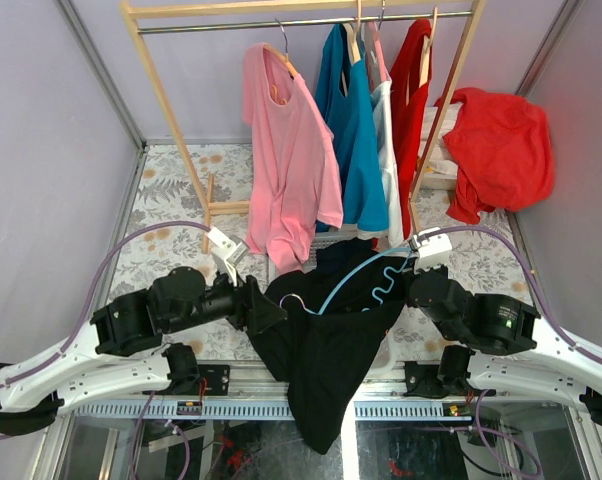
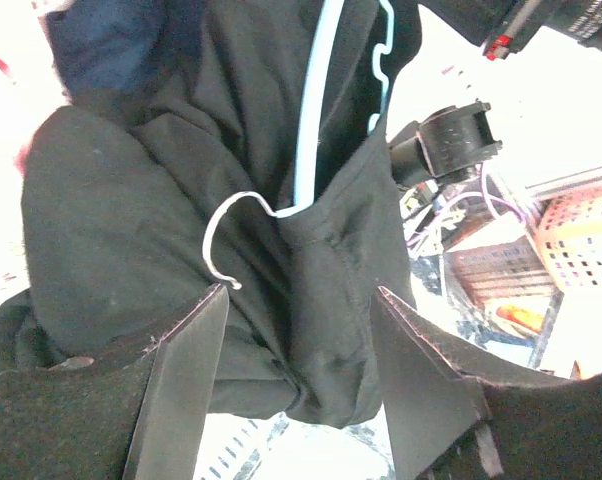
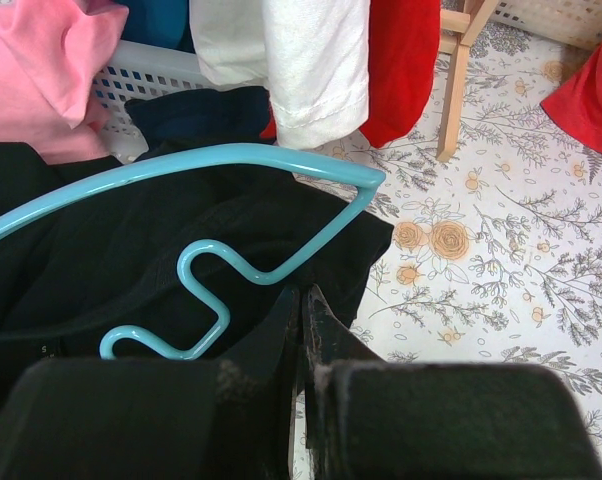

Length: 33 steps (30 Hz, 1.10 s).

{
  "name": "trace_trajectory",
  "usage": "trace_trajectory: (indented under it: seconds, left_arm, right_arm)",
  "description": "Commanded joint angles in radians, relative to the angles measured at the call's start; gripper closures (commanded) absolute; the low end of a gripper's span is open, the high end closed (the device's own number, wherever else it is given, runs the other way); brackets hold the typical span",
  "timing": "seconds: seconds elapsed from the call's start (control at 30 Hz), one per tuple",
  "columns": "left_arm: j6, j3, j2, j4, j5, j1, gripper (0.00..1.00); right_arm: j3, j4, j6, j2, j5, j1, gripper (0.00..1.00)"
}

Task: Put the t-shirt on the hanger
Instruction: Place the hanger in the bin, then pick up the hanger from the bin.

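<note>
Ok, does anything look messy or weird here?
Yes. The black t-shirt is crumpled and spills over the near edge of the table instead of lying flat. The blue hanger lies slanted across it. At the back right, a red garment sits in a heap, not hung on the rack.

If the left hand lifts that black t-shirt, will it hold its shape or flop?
Likely floppy: the t-shirt droops off the table in a limp tail. It probably bunches easily, judging by the folds between the left hand's open fingers. It may slide along the smooth hanger.
</note>
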Motion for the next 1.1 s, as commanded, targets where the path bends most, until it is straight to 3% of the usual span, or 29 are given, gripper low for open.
trace_trajectory:
  seconds: [0.0, 0.73, 1.07]
  left_arm:
    - [-0.05, -0.04, -0.004, 0.098, 0.115, -0.003, 0.41]
    - [-0.216, -0.288, -0.023, 0.348, 0.198, -0.017, 0.42]
    - [-0.208, -0.302, 0.056, 0.44, 0.189, -0.05, 0.42]
  right_arm:
    - [-0.001, 0.044, 0.019, -0.004, 0.0, -0.006, 1.0]
    - [-0.008, 0.057, 0.011, -0.014, -0.009, -0.006, 1.0]
    - [-0.01, 0.058, 0.011, -0.017, -0.012, -0.006, 1.0]
